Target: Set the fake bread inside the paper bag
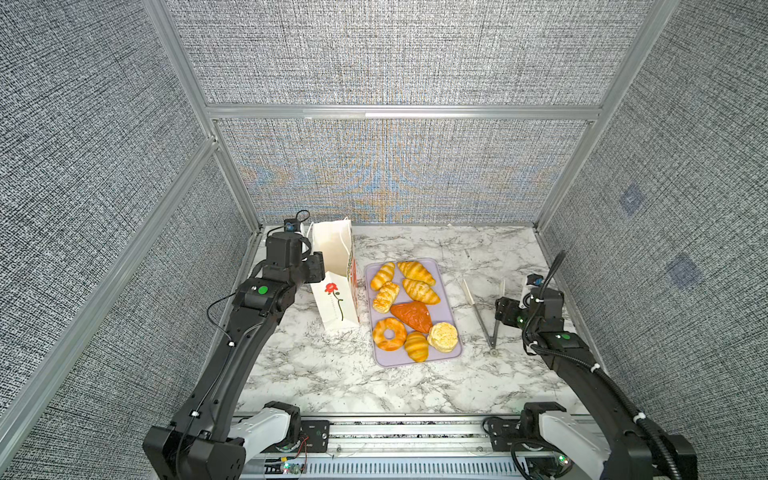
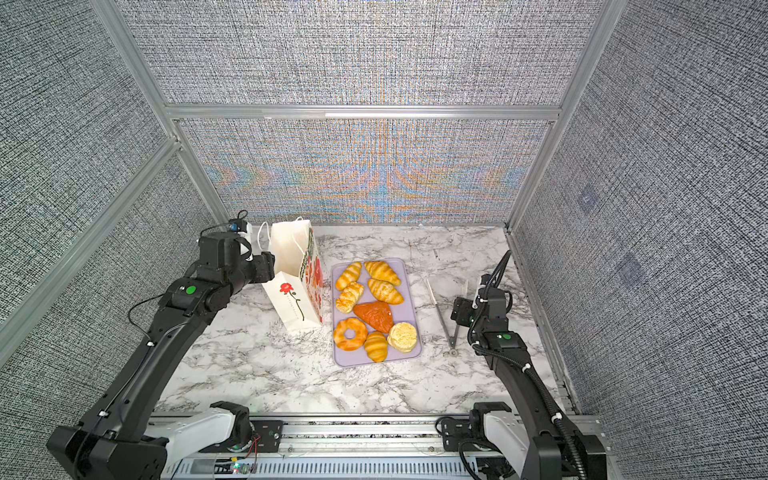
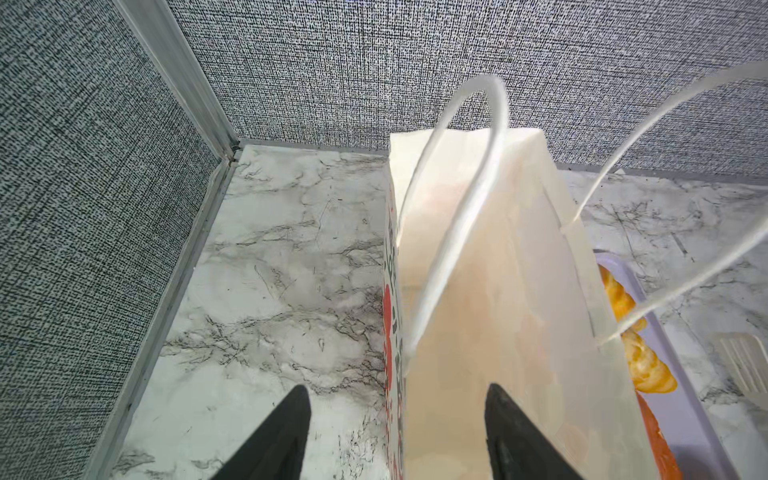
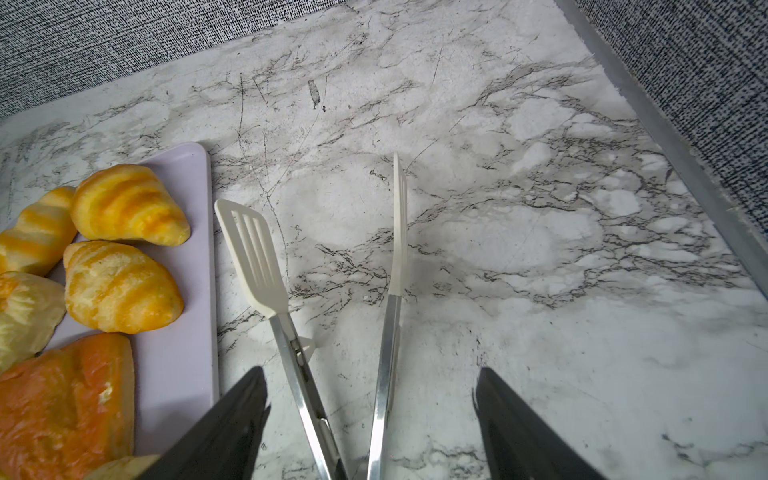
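- We see the left gripper [image 3: 397, 415] at the paper bag [image 3: 498, 291], its fingers spread. One is over the open mouth and one is outside, with the bag's side wall between them.
- The bag stands upright toward the left rear of the marble table [image 1: 332, 374].
- The fake bread [image 1: 411, 316], eight pieces, lies on a lavender tray [image 1: 448, 309] just beside the bag.
- We find the right gripper [image 4: 370, 374] spread wide astride the tongs [image 4: 254, 253], not pinching them.

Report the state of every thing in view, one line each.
paper bag: upright, mouth open.
fake bread: all eight on the tray.
tongs: lying on the table, arms spread.
left gripper: open, straddling bag's wall.
right gripper: open, straddling tongs' arms, not gripping.
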